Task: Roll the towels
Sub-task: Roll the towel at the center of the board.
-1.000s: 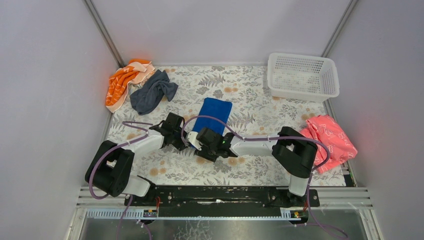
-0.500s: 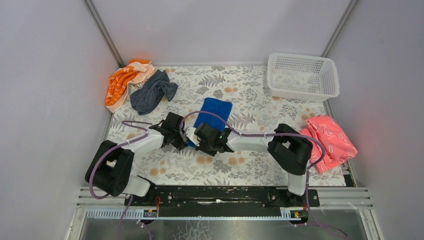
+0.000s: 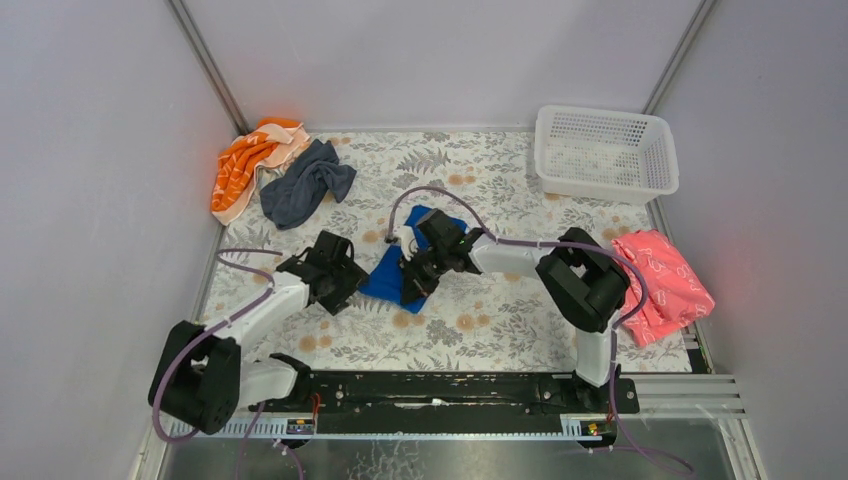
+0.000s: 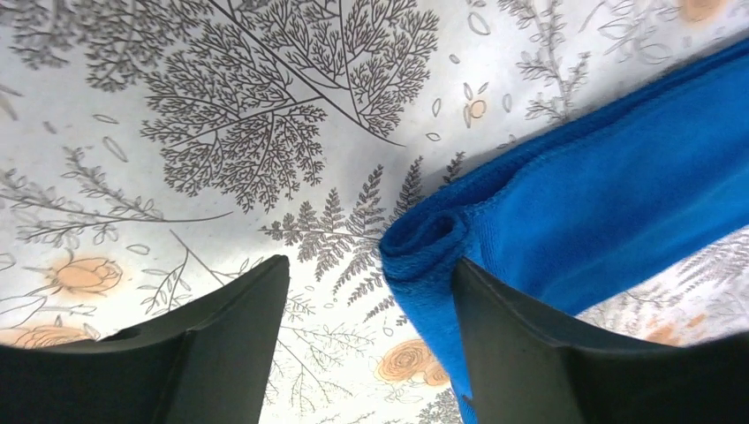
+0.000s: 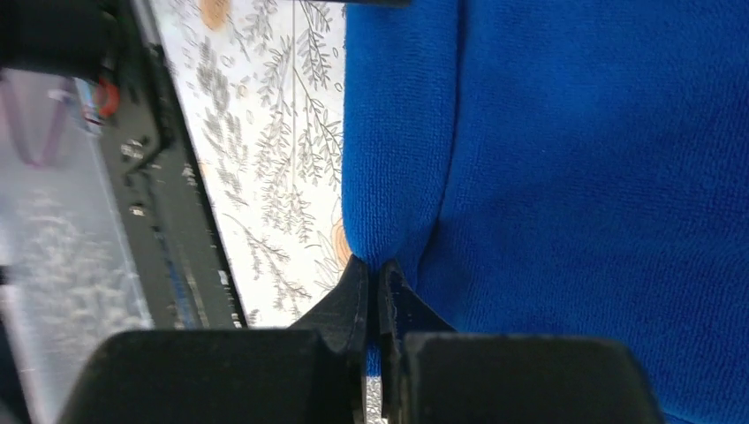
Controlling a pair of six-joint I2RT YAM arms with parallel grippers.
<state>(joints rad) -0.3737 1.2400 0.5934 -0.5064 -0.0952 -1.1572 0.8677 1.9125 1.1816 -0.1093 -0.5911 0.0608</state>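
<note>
The blue towel (image 3: 385,280) lies mid-table, its near edge lifted and folded over. My right gripper (image 3: 415,283) is shut on a fold of it; in the right wrist view the jaws (image 5: 371,269) pinch the blue cloth (image 5: 574,177) between them. My left gripper (image 3: 355,285) stands open just left of the towel. In the left wrist view the towel's curled corner (image 4: 424,243) rests against the inner side of the right finger (image 4: 512,344), with bare table between the jaws (image 4: 371,263). The dark grey towel (image 3: 303,185) lies crumpled at the far left.
An orange striped cloth (image 3: 245,165) is bunched in the far left corner beside the grey towel. A white mesh basket (image 3: 605,150) stands at the far right. A pink cloth (image 3: 660,280) lies at the right edge. The table carries a floral cover (image 3: 500,330).
My right gripper has shut on the blue towel's near edge and lifted it a little, folding the cloth. My left gripper has opened and drawn back left.
</note>
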